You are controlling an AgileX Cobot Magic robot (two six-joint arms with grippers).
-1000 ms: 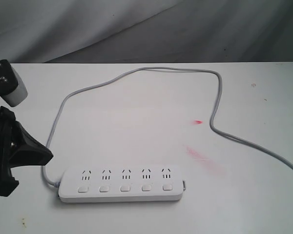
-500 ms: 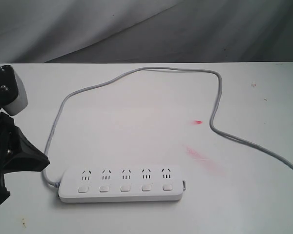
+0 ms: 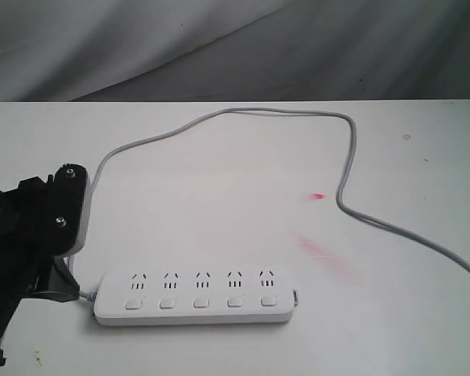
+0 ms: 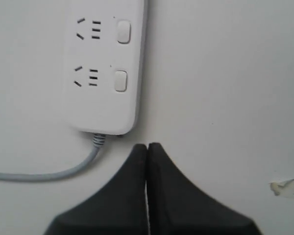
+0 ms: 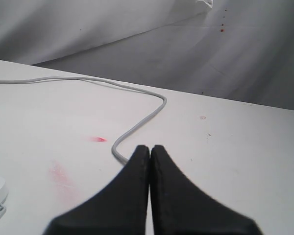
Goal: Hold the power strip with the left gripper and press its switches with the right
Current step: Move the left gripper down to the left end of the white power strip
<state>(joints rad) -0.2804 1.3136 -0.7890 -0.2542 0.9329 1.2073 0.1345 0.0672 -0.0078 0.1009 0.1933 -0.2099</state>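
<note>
Closest to you, at the front of the counter [image 3: 219, 196], the power strip [image 3: 194, 295] lies flat with its long side along the front edge. Its five sockets sit in a row, and the switches [image 3: 200, 302] sit in a row on the near side of them.

Your left gripper [image 4: 147, 146] is at the strip's cord end, just beside it and not touching. Its fingers [image 4: 132, 186] are pressed together and pinch nothing. In the left wrist view their tips point at the near corner of that end, next to where the grey cord [image 4: 49, 174] leaves the body, and the last two switches are in plain sight beyond them.

Your right gripper [image 5: 150, 146] does not appear in the exterior view. In its own wrist view, its fingers [image 5: 171, 196] are also pressed together and hold nothing. They are above bare counter, well apart from the strip, and only one white end of the strip shows at the edge of that picture.

Farther back, past the strip's right end, you see a pink smear [image 3: 329, 254] and a small red spot [image 3: 319, 196] on the counter. The cord loops away from the strip's left end, runs across the back of the counter, bends down near the red spot and trails off to the right. Behind the counter hangs a grey cloth backdrop [image 3: 219, 47].
</note>
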